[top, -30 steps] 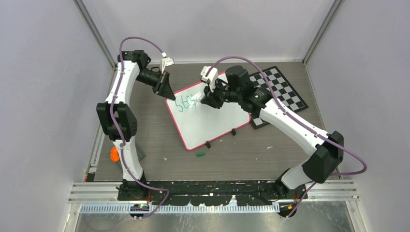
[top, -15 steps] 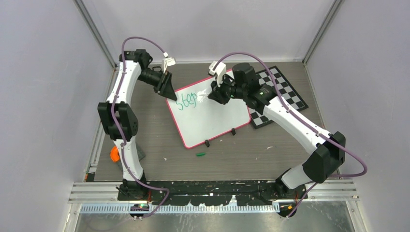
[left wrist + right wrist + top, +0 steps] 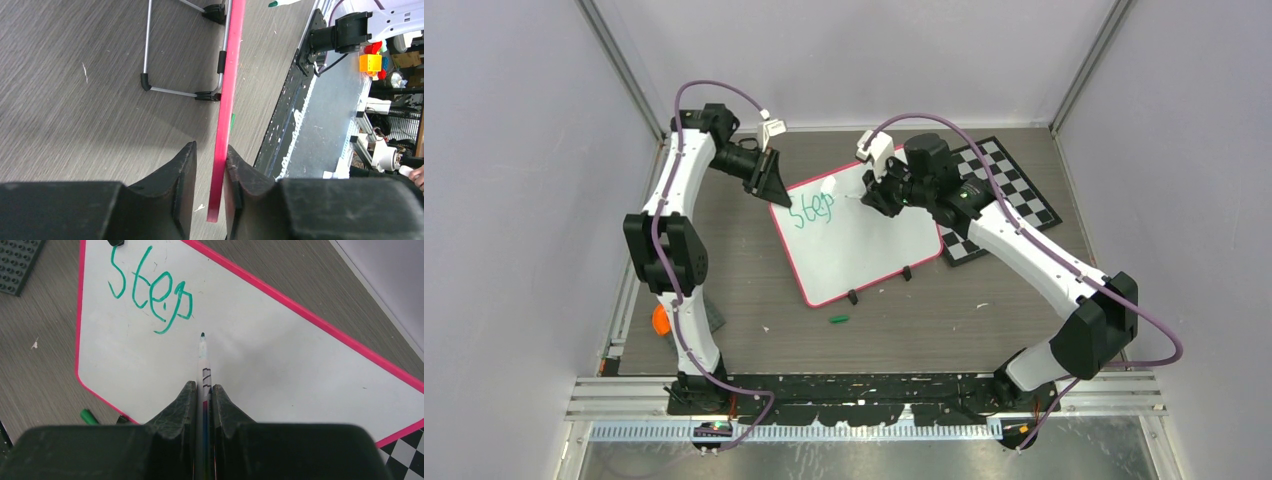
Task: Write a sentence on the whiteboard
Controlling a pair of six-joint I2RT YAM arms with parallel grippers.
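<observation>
Top external view, for placement: whiteboard (image 3: 854, 245) mid-surface, turned askew, corners at roughly 10, 1, 4 and 7 o'clock. Near the 10 o'clock corner, the sentence (image 3: 812, 208) begun in green: reads "Step", nothing more. One word down, then. Judging by the bare white at 3 and 6 o'clock of it, most of the writing left to do.

From the right wrist: marker (image 3: 203, 360) pinched between the fingers of the right tool (image 3: 203, 387). Tip at 4 o'clock of the final "p" in that view, possibly lifted off the board, though hard to tell touching from hovering at this angle.

From the left wrist: left tool (image 3: 210, 150) slightly open, just closing about the pink rim (image 3: 227, 75) at the board's 10 o'clock corner, seemingly to steady it.

Further out: checkered board (image 3: 1009, 195) just beside the 3 o'clock edge, and a small green cap (image 3: 839, 319) on the surface (image 3: 924, 320) at 6 o'clock.
</observation>
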